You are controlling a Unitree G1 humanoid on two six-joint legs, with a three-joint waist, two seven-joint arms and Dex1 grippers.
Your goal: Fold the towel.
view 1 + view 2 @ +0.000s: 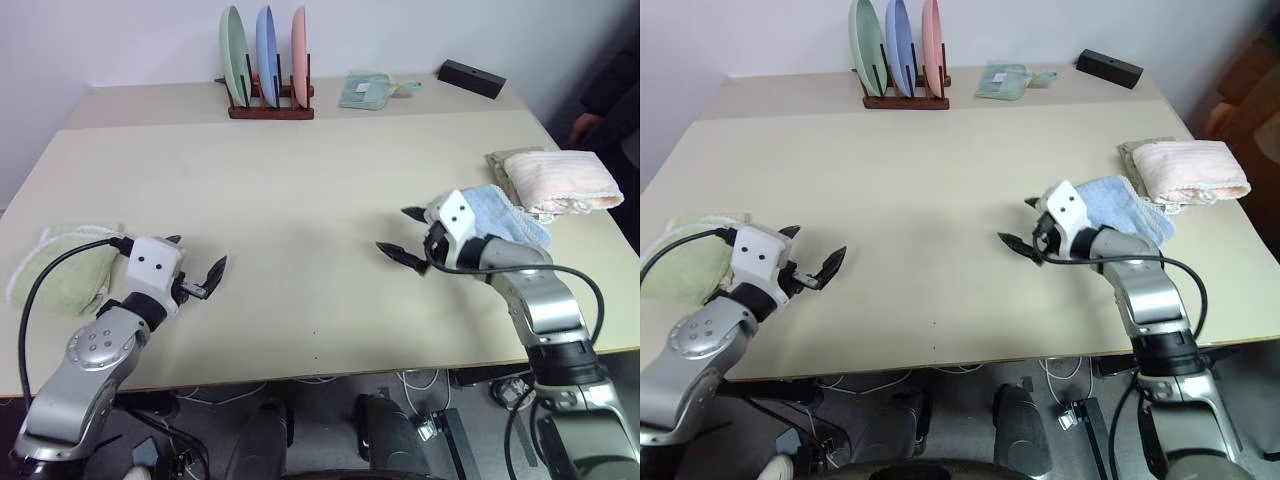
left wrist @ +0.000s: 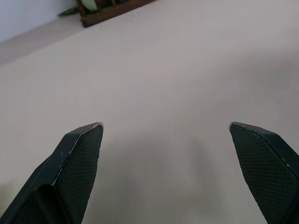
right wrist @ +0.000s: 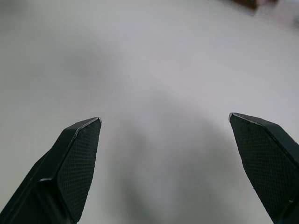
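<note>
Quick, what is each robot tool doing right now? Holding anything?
Left tool: open, holding nothing.
Right tool: open, holding nothing.

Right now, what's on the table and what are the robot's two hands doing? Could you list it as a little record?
green towel: folded, lying at the table's left edge beside the left arm
left hand: open, over bare table, holding nothing
right hand: open, over bare table, holding nothing
blue towel: folded, just behind the right hand
pink towel: folded, at the right edge next to the blue one
plate rack: three upright plates, far side
black box: far right corner
</note>
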